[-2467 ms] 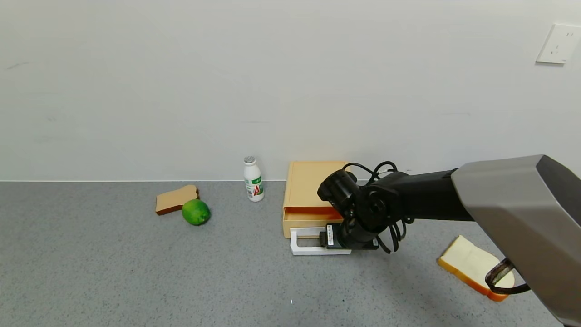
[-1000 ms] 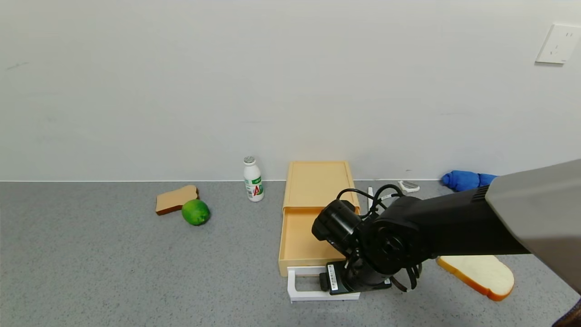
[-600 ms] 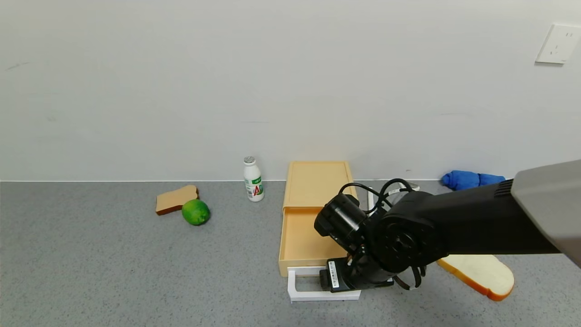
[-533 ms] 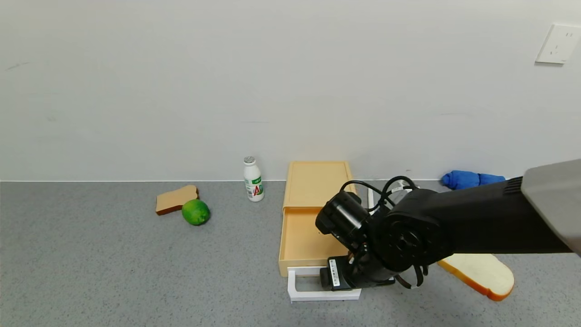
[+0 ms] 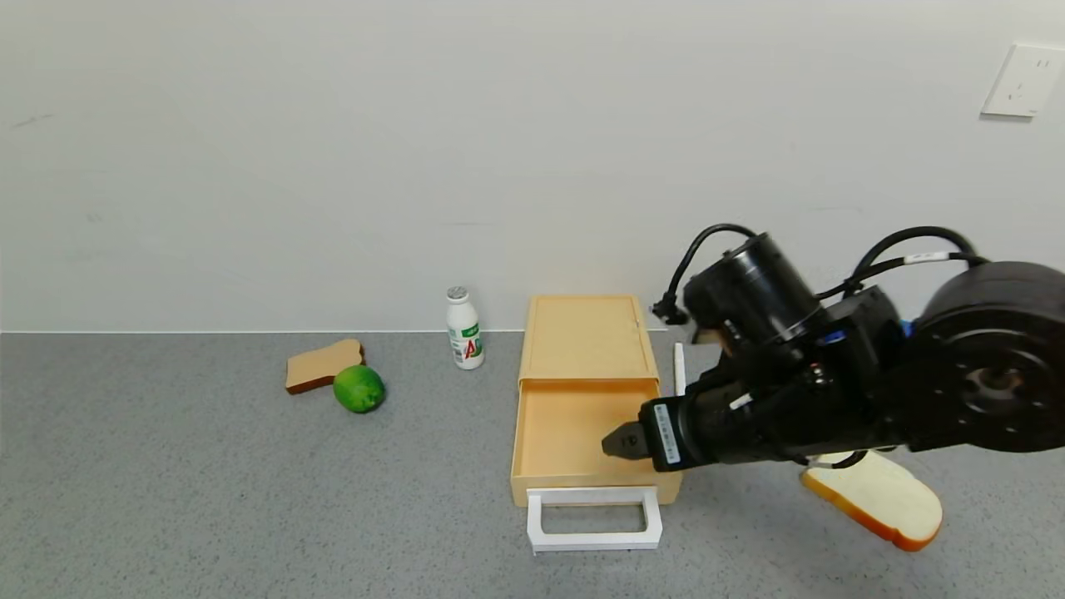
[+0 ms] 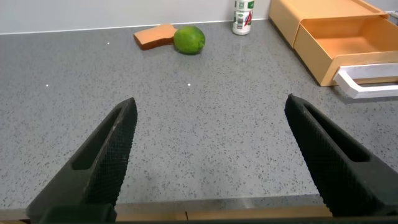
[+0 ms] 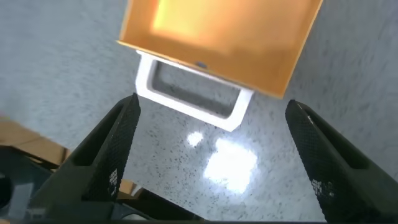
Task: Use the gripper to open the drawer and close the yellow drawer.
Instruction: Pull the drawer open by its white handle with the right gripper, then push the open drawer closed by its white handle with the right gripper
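Note:
The yellow drawer (image 5: 566,433) stands pulled out of its low case (image 5: 582,337) by the wall, its white loop handle (image 5: 594,518) toward me. My right gripper (image 5: 622,442) hovers above the drawer's front right corner, open and empty, clear of the handle. In the right wrist view the gripper (image 7: 211,158) looks down on the drawer (image 7: 217,31) and the handle (image 7: 189,99), with its fingers (image 7: 106,155) wide apart. My left gripper (image 6: 211,155) is open and empty, well above the table's near edge, with the drawer (image 6: 348,37) far off.
A green lime (image 5: 359,388) and a brown bread slice (image 5: 323,364) lie at the left. A small white bottle (image 5: 464,329) stands beside the case. A white bread slice (image 5: 874,495) lies at the right, under my right arm.
The drawer was pulled out toward me. My right gripper has since come off the white handle, risen and swung right above the drawer. The drawer stays out.

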